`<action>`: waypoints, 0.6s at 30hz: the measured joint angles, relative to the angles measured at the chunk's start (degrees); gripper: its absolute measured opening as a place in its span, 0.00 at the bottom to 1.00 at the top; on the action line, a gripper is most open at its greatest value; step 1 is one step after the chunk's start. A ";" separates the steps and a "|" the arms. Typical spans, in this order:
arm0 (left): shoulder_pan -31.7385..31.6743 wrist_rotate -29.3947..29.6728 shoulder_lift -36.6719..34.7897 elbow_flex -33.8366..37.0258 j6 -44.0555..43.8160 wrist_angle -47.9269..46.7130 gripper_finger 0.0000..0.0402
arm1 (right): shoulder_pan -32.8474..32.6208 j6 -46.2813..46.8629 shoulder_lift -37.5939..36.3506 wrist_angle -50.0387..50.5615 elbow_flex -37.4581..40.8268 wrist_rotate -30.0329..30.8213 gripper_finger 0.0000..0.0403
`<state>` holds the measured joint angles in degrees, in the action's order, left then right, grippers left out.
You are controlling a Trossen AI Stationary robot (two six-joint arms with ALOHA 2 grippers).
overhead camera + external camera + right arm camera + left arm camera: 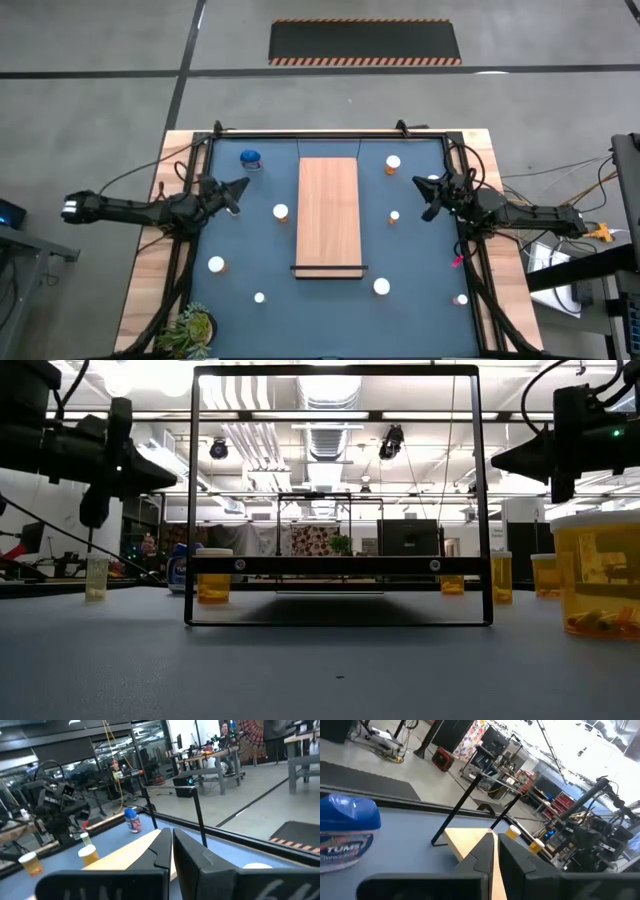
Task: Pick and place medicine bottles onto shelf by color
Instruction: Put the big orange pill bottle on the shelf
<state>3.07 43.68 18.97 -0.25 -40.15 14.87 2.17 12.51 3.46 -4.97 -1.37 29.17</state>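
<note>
Left tool [238, 190] and right tool [424, 189], we note, both hang pinched together, empty, above the desk's [330, 300] matte blue-grey surface, flanking the flat, rectangular wooden shelf [328, 212]. Cylindrical amber, white-capped medicine bottles [280, 212] stand scattered around it; the blue bottle [250, 159] sits beside our left tool.

Shelf [328, 213] top lies bare; bottles [281, 211] dot the mat either side.
</note>
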 joint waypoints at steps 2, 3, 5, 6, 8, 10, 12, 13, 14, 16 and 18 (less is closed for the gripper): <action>0.00 -0.10 0.55 0.00 0.04 2.56 0.02 | 0.00 -0.88 0.00 -0.12 0.00 0.00 0.02; 0.00 -0.28 0.84 0.00 1.11 4.50 0.02 | 0.00 -1.72 0.01 -0.56 0.00 0.10 0.02; 0.00 -2.31 1.41 0.00 4.92 9.49 0.02 | 0.00 -3.22 0.00 -2.48 0.00 0.42 0.02; 0.02 -3.74 1.76 0.00 6.96 12.55 0.02 | 0.00 -3.36 0.00 -3.63 0.00 0.42 0.02; 0.01 -7.42 2.53 0.00 11.33 18.88 0.02 | 0.00 -3.44 0.00 -5.58 0.00 0.40 0.02; 0.02 -10.46 3.46 0.02 14.94 24.80 0.02 | 0.00 -4.44 0.02 -7.83 0.00 -0.60 0.02; 0.02 -12.34 4.52 0.01 17.89 29.40 0.02 | 0.00 -6.45 0.02 -10.66 0.00 -3.51 0.02; 0.00 -12.95 5.10 -0.14 18.83 30.88 0.02 | 0.00 -7.42 0.06 -12.33 0.00 -5.29 0.02; 0.01 -13.39 5.64 -0.32 19.66 31.30 0.02 | 0.00 -8.43 0.21 -14.27 0.00 -7.01 0.02; 0.02 -13.51 6.89 -1.20 20.94 30.59 0.02 | 0.00 -10.80 1.00 -18.47 0.00 -9.79 0.02; 0.02 -13.70 8.40 -2.81 22.22 31.22 0.02 | -0.02 -13.40 2.34 -22.00 0.00 -11.39 0.02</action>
<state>3.09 29.98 27.37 -3.06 -17.93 46.10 2.15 -0.89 5.81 -26.96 -1.37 17.78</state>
